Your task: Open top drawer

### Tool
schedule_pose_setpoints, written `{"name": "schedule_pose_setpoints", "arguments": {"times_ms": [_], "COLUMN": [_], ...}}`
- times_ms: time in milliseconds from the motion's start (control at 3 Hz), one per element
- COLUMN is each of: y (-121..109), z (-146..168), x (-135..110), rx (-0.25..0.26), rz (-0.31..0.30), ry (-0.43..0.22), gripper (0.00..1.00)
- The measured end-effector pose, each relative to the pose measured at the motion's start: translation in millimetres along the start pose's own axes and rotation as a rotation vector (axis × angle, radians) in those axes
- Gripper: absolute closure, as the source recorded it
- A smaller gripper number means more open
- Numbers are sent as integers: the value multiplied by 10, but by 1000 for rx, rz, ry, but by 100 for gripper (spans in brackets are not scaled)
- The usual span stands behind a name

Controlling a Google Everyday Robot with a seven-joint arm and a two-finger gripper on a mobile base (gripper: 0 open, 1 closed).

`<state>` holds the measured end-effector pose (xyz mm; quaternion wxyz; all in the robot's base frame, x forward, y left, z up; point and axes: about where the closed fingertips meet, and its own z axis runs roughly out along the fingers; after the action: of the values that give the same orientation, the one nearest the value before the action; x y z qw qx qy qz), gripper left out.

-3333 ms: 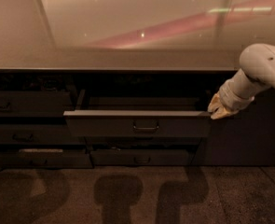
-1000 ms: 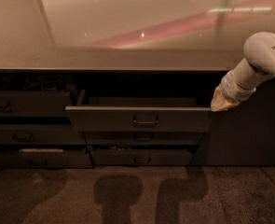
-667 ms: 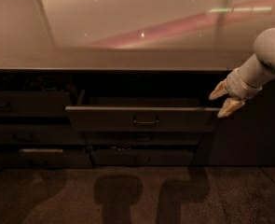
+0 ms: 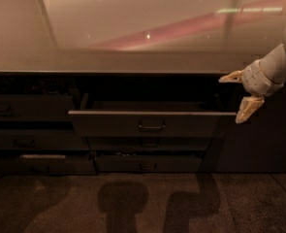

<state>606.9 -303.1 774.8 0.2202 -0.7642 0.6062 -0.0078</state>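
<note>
The top drawer [image 4: 147,124] is the wide dark grey drawer in the middle under the counter. It stands pulled out, with a small loop handle [image 4: 151,126] at the centre of its flat front and its tray showing behind. My gripper [image 4: 238,97] is at the right, just beyond the drawer's right end, level with its top edge. It is open and empty, one pale finger [image 4: 231,76] up and one [image 4: 246,109] down. It is apart from the drawer.
A pale glossy counter [image 4: 133,33] runs across the top. Shut grey drawers [image 4: 28,108] stack at the left, with a lower drawer [image 4: 147,163] under the open one. A dark panel [image 4: 259,144] is at the right. The floor [image 4: 133,203] shows my shadows.
The drawer has gone in a little. My gripper has let go of the drawer's right end, opened wide and moved up.
</note>
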Motion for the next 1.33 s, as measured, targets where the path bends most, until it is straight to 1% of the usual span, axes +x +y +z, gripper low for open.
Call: {"name": "schedule_pose_setpoints", "arguments": {"times_ms": [333,1000,1333], "y": [2,3,4], "z": [-22,-19,-14], "x": [10,10,10], "rx": [13,12,12], "rz": [7,7,7], "ry": [-21,-21,-22], "gripper": [42,89,100]}}
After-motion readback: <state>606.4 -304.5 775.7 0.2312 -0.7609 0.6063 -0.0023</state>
